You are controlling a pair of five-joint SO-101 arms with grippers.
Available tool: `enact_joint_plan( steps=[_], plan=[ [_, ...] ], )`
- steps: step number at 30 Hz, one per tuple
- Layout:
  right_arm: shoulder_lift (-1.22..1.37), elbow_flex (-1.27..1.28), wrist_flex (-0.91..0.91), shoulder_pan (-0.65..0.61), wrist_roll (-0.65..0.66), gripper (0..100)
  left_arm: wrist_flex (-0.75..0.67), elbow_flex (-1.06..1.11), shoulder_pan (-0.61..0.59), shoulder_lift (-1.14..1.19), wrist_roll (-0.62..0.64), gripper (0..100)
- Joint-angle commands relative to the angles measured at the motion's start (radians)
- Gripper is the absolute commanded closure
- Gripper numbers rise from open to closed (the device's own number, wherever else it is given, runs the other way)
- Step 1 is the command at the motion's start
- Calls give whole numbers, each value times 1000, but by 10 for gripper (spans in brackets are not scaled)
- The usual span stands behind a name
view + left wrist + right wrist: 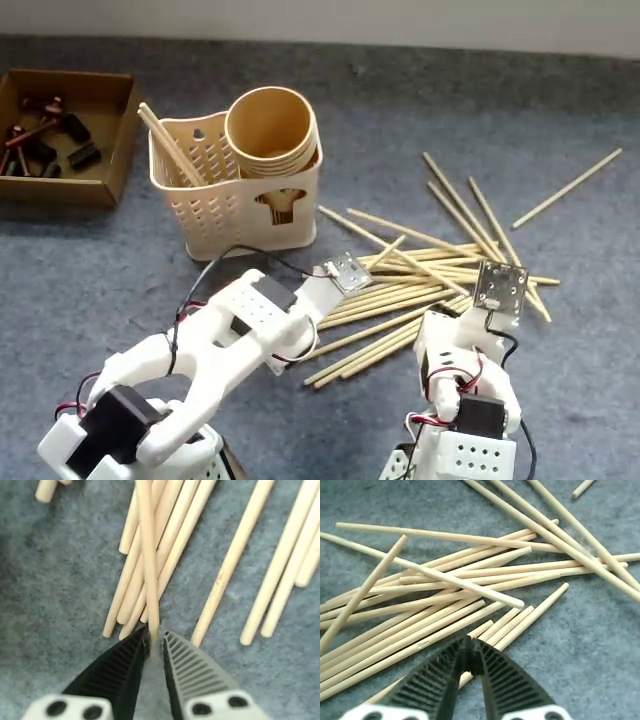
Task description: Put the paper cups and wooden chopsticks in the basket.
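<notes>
Left gripper (pixel 156 638) pinches a pale wooden chopstick (pixel 146 555), likely bound next for the cream perforated plastic basket (pixel 228 212); right gripper (pixel 470 649) sits closed.

Grey felt table (pixel 560 110) carries the basket (pixel 215 207); a cardboard box (pixel 60 192); scattered chopsticks (pixel 400 300).

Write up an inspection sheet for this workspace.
Surface: grey cloth-covered table.
Job's things: basket holds stacked paper cups and leaning chopsticks; loose chopsticks lie scattered beside it.
Clutter: cardboard box of dark parts.
Grippers: left gripper shut on the end of a held chopstick; right gripper shut, over the pile.
Cables: wires along the arms.
Surroundings: pale wall behind.
</notes>
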Motion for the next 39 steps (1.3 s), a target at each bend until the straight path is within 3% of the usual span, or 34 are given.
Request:
enact_joint_plan(
  steps=[1, 8, 12, 21, 29, 36, 39],
  plan=[
    [-5, 142, -19, 12, 2, 992, 34, -33, -16, -27, 9, 995],
    [-5, 142, -19, 12, 2, 992, 164, -101, -122, -28, 5, 995],
    [-5, 142, -19, 12, 2, 992, 227, -114, -194, -51, -81, 995],
    [-5, 142, -19, 12, 2, 992, 356, -108, -222, -489, -86, 995],
    [-5, 142, -19, 12, 2, 992, 361, -117, -229, -822, -84, 995],
    [-5, 142, -19, 12, 2, 992, 344, -117, -229, -972, -80, 995],
    [-5, 142, -19, 12, 2, 992, 279, -119, -243, -1021, 5, 995]
  ],
)
